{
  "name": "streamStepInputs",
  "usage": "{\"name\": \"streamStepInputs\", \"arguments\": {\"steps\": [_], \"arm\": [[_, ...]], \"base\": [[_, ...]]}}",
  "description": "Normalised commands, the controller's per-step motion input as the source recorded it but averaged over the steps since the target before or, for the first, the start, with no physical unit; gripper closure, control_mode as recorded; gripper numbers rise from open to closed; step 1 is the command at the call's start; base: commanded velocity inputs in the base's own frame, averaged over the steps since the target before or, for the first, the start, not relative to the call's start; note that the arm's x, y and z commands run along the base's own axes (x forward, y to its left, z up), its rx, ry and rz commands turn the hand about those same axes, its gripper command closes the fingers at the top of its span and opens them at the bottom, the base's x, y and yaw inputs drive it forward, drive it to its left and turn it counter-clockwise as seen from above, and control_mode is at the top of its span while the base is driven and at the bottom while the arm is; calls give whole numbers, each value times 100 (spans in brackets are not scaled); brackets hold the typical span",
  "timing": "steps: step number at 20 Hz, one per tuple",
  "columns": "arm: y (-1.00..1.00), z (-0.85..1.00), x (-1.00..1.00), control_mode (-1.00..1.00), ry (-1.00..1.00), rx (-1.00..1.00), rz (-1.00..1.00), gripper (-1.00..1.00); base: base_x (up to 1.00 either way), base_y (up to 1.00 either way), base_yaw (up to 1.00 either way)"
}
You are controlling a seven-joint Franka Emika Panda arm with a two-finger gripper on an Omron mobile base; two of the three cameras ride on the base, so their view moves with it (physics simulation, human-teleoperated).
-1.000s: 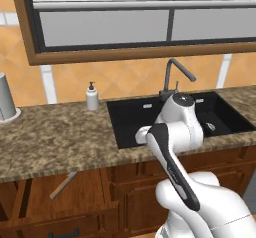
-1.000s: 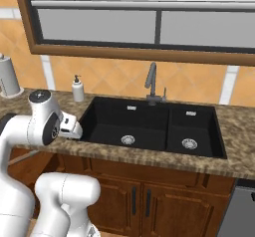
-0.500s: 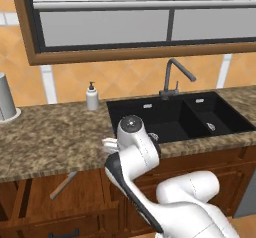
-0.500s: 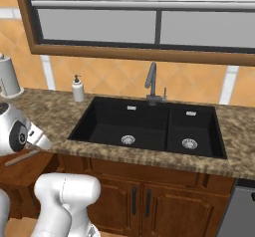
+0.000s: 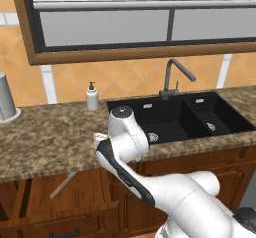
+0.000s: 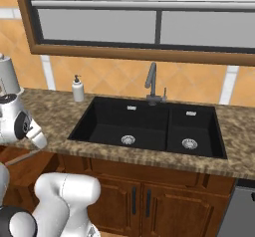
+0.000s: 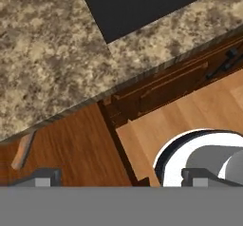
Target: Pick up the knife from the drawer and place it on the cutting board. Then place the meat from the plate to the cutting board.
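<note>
We are hanging our two-finger gripper (image 7: 116,177) over the front edge of the speckled brown granite counter (image 5: 45,142), pointing down, and its jaws are standing wide apart with nothing between them. In the hand view the two small dark finger tips (image 7: 40,176) are rising far from each other at the bottom, one on each side.

Below the counter lip, the shallow wide drawer of reddish-brown wood (image 7: 71,154) is standing pulled out, and its plain flat floor is showing under the hand. The slim, straight, pale grey-tan knife (image 7: 23,150) is lying on that floor at an angle, close under the counter edge and well to one side of the gripper. In the left base view we are seeing the same knife (image 5: 63,185) lying slantwise in the open drawer (image 5: 60,192), left of our white arm. In the right base view a thin pale sliver, which may be the knife, is peeking out beside the arm's wrist; we cannot tell for sure.

Further along the counter, the black double-bowl sink (image 5: 175,119) with its dark grey bent faucet (image 5: 172,77) is sitting under the wood-framed window (image 5: 135,22). A small white soap dispenser bottle (image 5: 92,96) is standing just left of the sink against the orange tiled wall (image 5: 130,79).
</note>
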Motion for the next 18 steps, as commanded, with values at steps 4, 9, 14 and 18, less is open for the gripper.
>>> {"name": "streamStepInputs", "arguments": {"steps": [4, 9, 14, 18], "arm": [[66, -50, 29, -100, 19, 7, 34, -100], [64, -56, 0, -100, 9, -1, 28, -100], [61, -64, -52, -100, 7, -13, 10, -100], [53, -39, -45, -100, 0, -6, 7, -100]], "base": [[0, 0, 0], [0, 0, 0], [0, 0, 0], [0, 0, 0]]}}
